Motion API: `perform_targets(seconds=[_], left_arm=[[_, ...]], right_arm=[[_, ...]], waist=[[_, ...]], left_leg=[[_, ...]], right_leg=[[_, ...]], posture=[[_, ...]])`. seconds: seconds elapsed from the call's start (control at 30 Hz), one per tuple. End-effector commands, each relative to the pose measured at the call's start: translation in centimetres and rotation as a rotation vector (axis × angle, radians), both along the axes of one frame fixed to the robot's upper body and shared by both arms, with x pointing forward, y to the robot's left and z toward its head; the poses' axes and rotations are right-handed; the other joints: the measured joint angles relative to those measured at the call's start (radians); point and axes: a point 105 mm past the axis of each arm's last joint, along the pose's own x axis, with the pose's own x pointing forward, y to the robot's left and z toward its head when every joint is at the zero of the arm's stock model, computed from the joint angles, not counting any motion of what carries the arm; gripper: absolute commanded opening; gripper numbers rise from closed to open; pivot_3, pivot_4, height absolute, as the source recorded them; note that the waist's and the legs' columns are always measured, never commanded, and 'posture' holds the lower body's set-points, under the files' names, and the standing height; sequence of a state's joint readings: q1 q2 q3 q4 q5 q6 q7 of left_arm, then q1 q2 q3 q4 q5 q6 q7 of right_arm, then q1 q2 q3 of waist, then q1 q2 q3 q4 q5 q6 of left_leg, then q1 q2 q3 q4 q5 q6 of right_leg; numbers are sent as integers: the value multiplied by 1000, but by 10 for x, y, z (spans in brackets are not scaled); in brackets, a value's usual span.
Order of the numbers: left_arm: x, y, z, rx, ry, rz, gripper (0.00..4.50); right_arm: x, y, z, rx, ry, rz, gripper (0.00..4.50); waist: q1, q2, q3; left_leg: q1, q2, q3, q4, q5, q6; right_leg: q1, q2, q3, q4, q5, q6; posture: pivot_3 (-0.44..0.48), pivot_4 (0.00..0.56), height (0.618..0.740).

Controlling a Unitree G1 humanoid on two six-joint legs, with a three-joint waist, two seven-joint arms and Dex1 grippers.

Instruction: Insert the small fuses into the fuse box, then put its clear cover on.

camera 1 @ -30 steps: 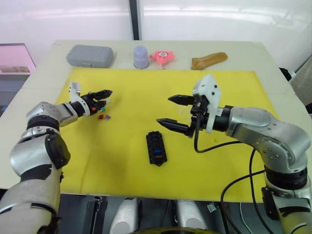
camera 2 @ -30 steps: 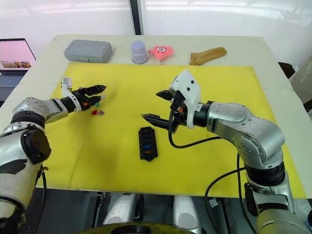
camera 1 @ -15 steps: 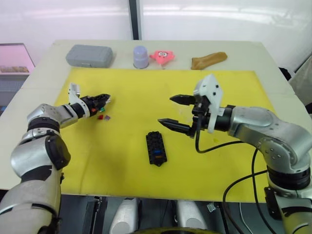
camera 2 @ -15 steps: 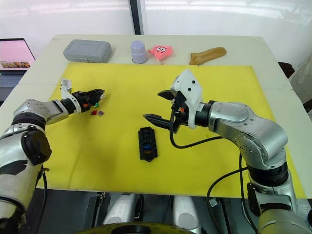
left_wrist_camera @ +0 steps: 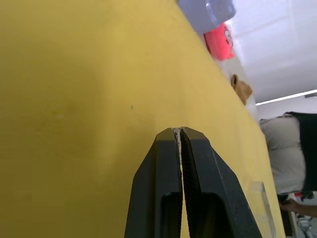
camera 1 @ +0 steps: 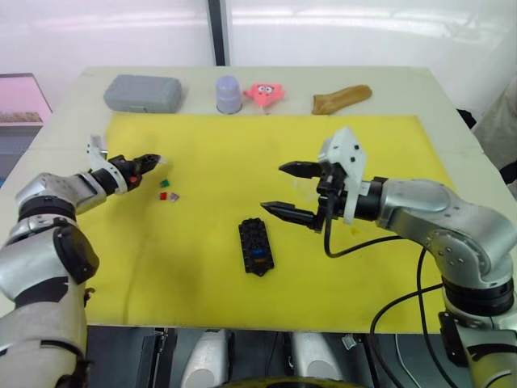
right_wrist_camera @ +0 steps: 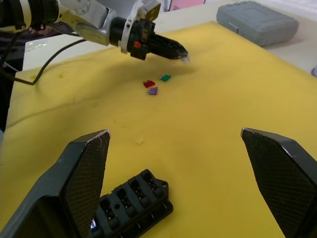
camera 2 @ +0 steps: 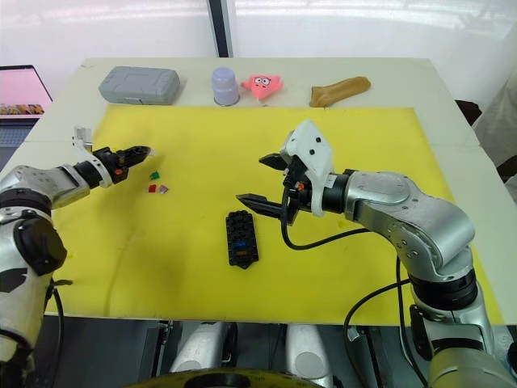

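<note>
Yellow mat covers most of the pale table. At the far edge, off the mat: grey case, lilac cup, pink toy, tan cloth. Right gripper hangs over the mat's middle w/ fingers spread wide, nothing between them; fuse box lies flat on the mat just below and a bit left of it, not touched, w/ a blue fuse seated in one slot. Left gripper is out over the mat's left part, fingers pressed together on a tiny pale fuse that pokes from the tips in the right wrist view; in the left wrist view only a thin pale sliver shows between the pads. Three loose fuses sit on the mat near that gripper, to its right and slightly nearer the robot: green, red, purple, close together but apart from the tips. Clear cover lies on the mat, seen faintly behind the right gripper's fingers.
</note>
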State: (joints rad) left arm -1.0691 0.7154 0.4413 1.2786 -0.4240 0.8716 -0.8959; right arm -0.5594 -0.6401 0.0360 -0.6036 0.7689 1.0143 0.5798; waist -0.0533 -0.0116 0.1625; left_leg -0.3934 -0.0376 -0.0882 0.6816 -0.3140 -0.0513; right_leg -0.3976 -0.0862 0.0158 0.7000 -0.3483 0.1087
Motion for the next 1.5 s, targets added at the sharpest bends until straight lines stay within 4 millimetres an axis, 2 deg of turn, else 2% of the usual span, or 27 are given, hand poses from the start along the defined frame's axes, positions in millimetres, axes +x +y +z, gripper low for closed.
perform_targets(seconds=[0.03,0.17,0.33,0.53,0.63,0.8,0.97,1.07,1.17,1.3,1.33,1.5], left_arm=[[-12,-4,34,129,-110,-209,44],[-41,-15,36,339,-115,-560,44],[-71,-22,33,544,-71,-826,44],[-115,-22,10,825,-7,-1204,44],[-118,-27,5,822,10,-1272,44],[-127,-13,-23,906,76,-1405,44],[-113,-19,-31,848,65,-1350,44],[-110,-14,-32,850,72,-1327,955],[-108,-7,-30,869,56,-1302,2456],[-105,7,-7,827,5,-1137,4247],[-108,13,-2,805,3,-1093,4476],[-133,32,19,588,-11,-882,4476]], right_arm=[[-10,3,5,-11,-38,61,4500],[-19,0,-2,-47,-15,123,4500],[-31,-5,-10,-85,15,190,4500],[-39,-11,-17,-126,30,218,4500],[-41,-11,-18,-126,29,214,4500],[-43,-12,-19,-126,29,191,4500],[-45,-13,-19,-127,30,171,4500],[-45,-14,-19,-129,35,170,4500],[-45,-14,-18,-132,37,180,4500],[-43,-9,-13,-122,21,226,4500],[-42,-7,-11,-118,12,241,4500],[-36,4,-5,-85,-20,304,4500]], waist=[[1,0,0],[2,0,0],[-6,0,0],[-4,0,0],[9,0,1],[8,-1,1],[8,-1,1],[9,-1,1],[10,-1,1],[9,-1,1],[8,-1,1],[-16,-2,2]], left_leg=[[0,0,0,0,0,0],[0,-1,0,-1,0,0],[0,3,-1,-1,0,0],[0,6,-1,-1,0,1],[0,6,-1,0,-1,2],[0,5,-1,2,-4,7],[0,3,-1,2,-4,7],[0,2,-1,2,-4,7],[0,2,-1,2,-4,7],[1,3,-2,2,-3,10],[1,3,-3,2,-2,11],[1,5,-3,1,-2,10]], right_leg=[[0,0,0,0,0,0],[0,0,0,-1,0,0],[1,1,1,-2,0,0],[2,-1,3,-3,0,0],[2,1,3,-3,0,0],[3,2,2,-4,0,0],[3,4,2,-4,0,0],[3,4,2,-4,0,0],[4,4,2,-4,0,0],[5,4,2,-3,0,0],[5,4,2,-3,0,0],[2,5,3,-1,0,0]], posture=[[0,150,740],[0,150,740],[0,150,740],[0,150,740],[0,150,740],[0,150,740],[0,150,740],[0,150,740],[0,150,740],[0,150,740],[0,150,740],[0,150,740]])
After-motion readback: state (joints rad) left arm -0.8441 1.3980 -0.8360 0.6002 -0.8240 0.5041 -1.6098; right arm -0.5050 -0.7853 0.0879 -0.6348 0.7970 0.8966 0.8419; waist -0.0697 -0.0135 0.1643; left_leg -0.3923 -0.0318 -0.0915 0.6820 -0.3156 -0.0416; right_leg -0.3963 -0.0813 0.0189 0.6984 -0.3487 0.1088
